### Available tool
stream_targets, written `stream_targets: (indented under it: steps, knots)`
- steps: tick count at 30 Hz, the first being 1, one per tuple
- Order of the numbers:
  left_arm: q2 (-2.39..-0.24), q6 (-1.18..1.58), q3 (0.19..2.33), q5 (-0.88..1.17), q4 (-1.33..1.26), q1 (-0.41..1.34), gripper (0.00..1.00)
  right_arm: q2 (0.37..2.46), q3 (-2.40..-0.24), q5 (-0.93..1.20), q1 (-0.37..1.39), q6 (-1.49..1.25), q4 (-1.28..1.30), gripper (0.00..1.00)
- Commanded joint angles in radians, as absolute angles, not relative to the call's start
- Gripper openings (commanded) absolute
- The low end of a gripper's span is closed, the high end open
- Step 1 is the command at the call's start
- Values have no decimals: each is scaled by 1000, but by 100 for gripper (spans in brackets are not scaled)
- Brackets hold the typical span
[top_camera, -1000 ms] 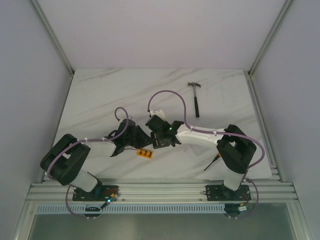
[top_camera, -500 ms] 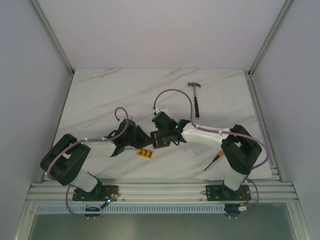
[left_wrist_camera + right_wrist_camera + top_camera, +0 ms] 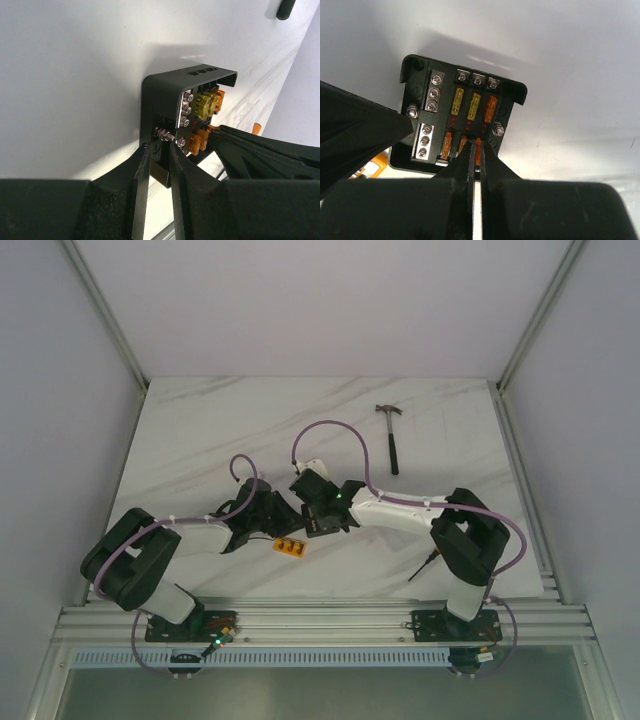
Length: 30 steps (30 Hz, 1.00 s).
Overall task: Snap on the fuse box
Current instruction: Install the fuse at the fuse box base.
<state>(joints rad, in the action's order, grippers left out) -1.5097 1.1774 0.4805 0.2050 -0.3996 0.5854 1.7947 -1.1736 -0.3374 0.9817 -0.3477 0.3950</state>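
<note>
The fuse box (image 3: 462, 117) is a small black square box lying open-faced on the marble, with yellow and orange fuses in its slots and silver screws along one side. In the top view the fuse box (image 3: 316, 520) is mostly hidden under both wrists. My left gripper (image 3: 159, 147) is shut on the box's near wall (image 3: 160, 100), which sits between its fingers. My right gripper (image 3: 476, 145) is shut, its tips down on the lower row of orange fuses (image 3: 446, 142). From above, the left gripper (image 3: 298, 517) and right gripper (image 3: 318, 512) meet at the box.
A small flat orange strip (image 3: 290, 546) lies just in front of the box. A hammer (image 3: 391, 435) rests at the back right of the table. A screwdriver (image 3: 428, 562) lies beside the right arm's base. White walls close in the table on three sides.
The right wrist shifted slightly right and up half a second ago, then came back over the fuse box. The left arm and the box have stayed put.
</note>
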Motion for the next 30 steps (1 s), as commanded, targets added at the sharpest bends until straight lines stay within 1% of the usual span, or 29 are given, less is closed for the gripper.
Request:
stream_targets:
  steps: [1, 8, 11, 14, 19, 24, 30]
  knots:
    - [-1486, 1189, 477, 196, -388, 592, 31, 1954, -1091, -251, 1009, -442, 535, 0]
    - [-1463, 1194, 463, 182, -388, 593, 31, 1867, -1102, -261, 998, -484, 545, 0]
    - [-1457, 1195, 457, 178, -388, 594, 31, 1836, -1123, -233, 996, -493, 547, 10]
    - [-1456, 1194, 457, 179, -388, 594, 31, 1819, -1132, -225, 996, -507, 546, 17]
    - [-1459, 1194, 457, 177, -388, 597, 32, 1803, -1120, -233, 982, -514, 546, 22]
    - [-1462, 1193, 459, 176, -388, 599, 32, 1786, -1123, -231, 976, -505, 530, 24]
    - [-1464, 1192, 464, 179, -388, 600, 32, 1778, -1161, -218, 973, -486, 522, 34]
